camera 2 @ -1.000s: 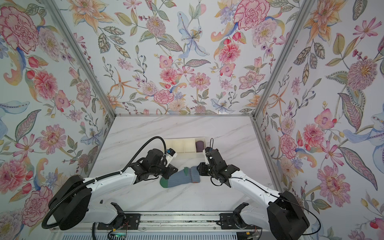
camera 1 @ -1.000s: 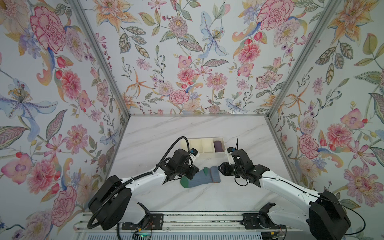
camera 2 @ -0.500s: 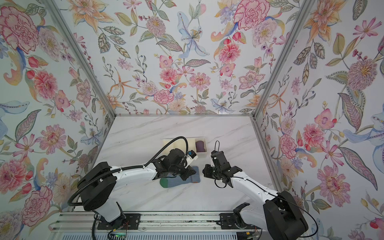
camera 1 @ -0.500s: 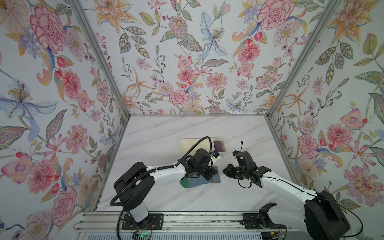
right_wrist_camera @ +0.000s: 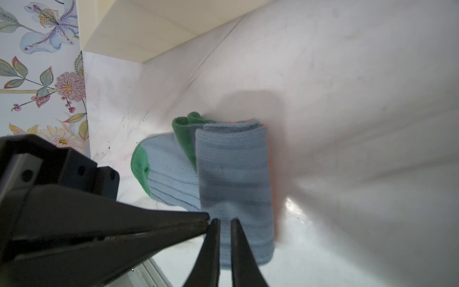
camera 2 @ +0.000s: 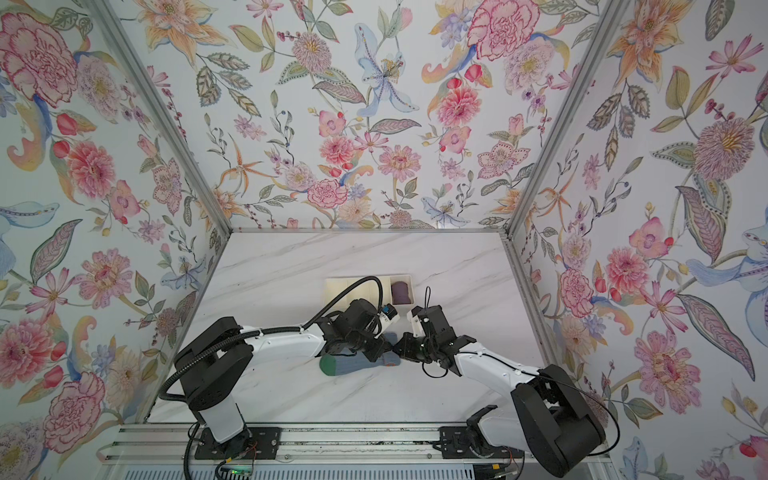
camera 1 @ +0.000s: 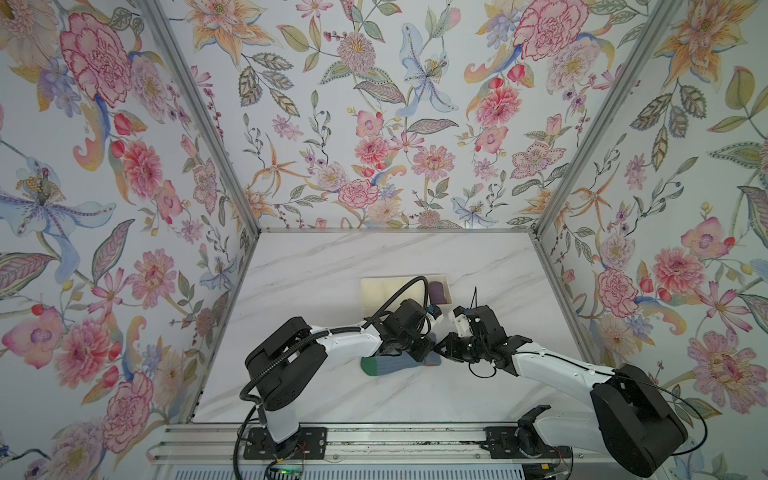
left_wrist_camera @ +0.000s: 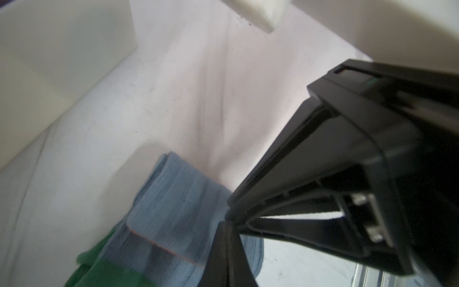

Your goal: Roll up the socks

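Observation:
The socks (camera 1: 390, 366) (camera 2: 353, 365) lie low in the middle of the marble table, blue-grey with a green toe pointing left. The cuff end is folded over into a thick layer (right_wrist_camera: 233, 174) with an orange edge (left_wrist_camera: 159, 244). My left gripper (camera 1: 428, 353) (left_wrist_camera: 226, 225) is shut, its tips over the fold's right end. My right gripper (camera 1: 441, 353) (right_wrist_camera: 225, 221) points at it from the right, tip to tip. Only a narrow slit shows between the right gripper's fingers, with nothing in it. The left arm hides the middle of the socks in both top views.
A cream tray (camera 1: 382, 286) (camera 2: 345, 286) stands just behind the grippers, with a dark purple rolled bundle (camera 1: 437, 291) (camera 2: 402, 292) in its right compartment. Floral walls close in the table on three sides. The arms' rail runs along the front edge.
My left gripper has swept right along the socks and the cuff end still lies folded over, as before. My right gripper has narrowed and met the left tips.

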